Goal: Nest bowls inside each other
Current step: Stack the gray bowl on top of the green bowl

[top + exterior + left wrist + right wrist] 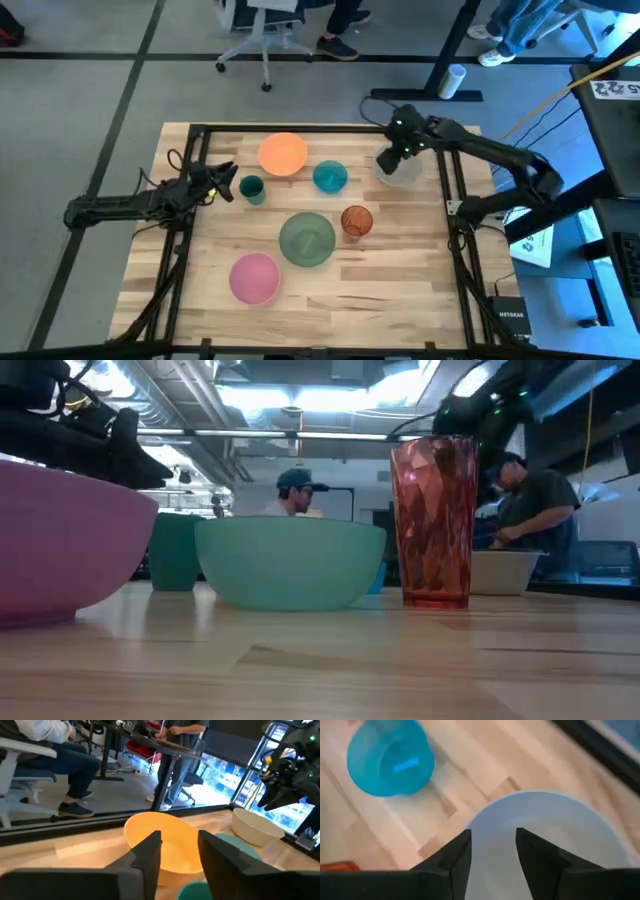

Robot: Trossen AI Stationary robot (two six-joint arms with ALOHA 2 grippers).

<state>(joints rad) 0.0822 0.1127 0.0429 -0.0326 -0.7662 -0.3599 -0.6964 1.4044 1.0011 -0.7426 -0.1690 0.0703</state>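
Five bowls stand upright on the wooden table. The orange bowl (283, 153), blue bowl (330, 177) and grey bowl (400, 172) stand at the far side. The small dark-teal cup (251, 188) and reddish-brown cup (356, 221) stand mid-table. The green bowl (306, 238) and pink bowl (254, 277) are nearer. My right gripper (391, 160) is open above the grey bowl (550, 820), near its rim on the blue bowl's (390, 757) side. My left gripper (228, 181) is open just left of the dark-teal cup (195, 891), pointing toward the orange bowl (160, 837).
A black frame (300, 128) runs around the table's edges. There is bare wood along the near edge and at the near right (400, 290). People sit and stand in the room beyond the far edge (295, 490).
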